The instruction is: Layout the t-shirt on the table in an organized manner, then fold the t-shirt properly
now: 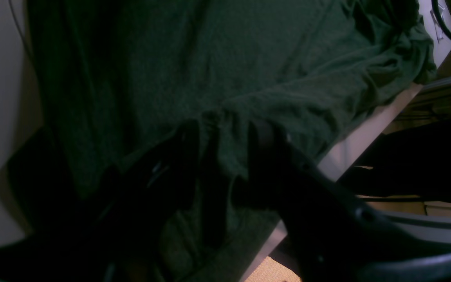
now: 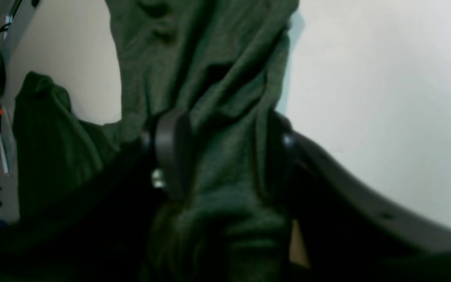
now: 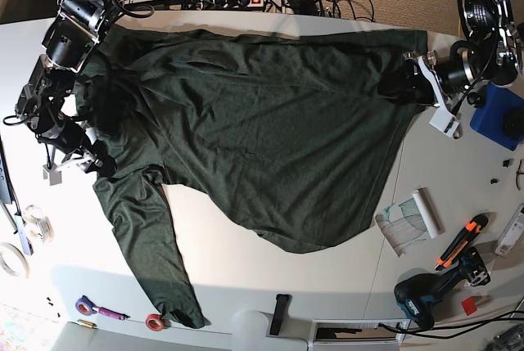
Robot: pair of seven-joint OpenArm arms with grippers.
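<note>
So the dark green t-shirt [image 3: 270,122] (long-sleeved, actually) is lying mostly opened out across the white bench [image 3: 246,273]. Its body covers the middle and far side, and it's wrinkly but not bunched up. One sleeve [image 3: 151,261] runs down toward the near edge, and the cuff ends just beside a little pink tape roll [image 3: 154,321].

Both arms are reaching for it. The left end effector [image 3: 407,83] is partly open over the shirt's edge on its side of the bench. In the left wrist view you can see fabric beyond the two dark fingers [image 1: 188,156], with creases running across it. The right end effector [image 3: 97,161] is closing on the shirt at the opposite end, up near where the sleeve meets the body. A thick fold of cloth sits between its fingers [image 2: 170,149].

Random stuff around the edges:
- a cordless drill [image 3: 430,295]
- an orange utility knife [image 3: 458,241]
- a white roll of paper [image 3: 416,218]
- a blue box [image 3: 498,118] near the left arm
- a purple marker [image 3: 100,311] by the near edge
</note>
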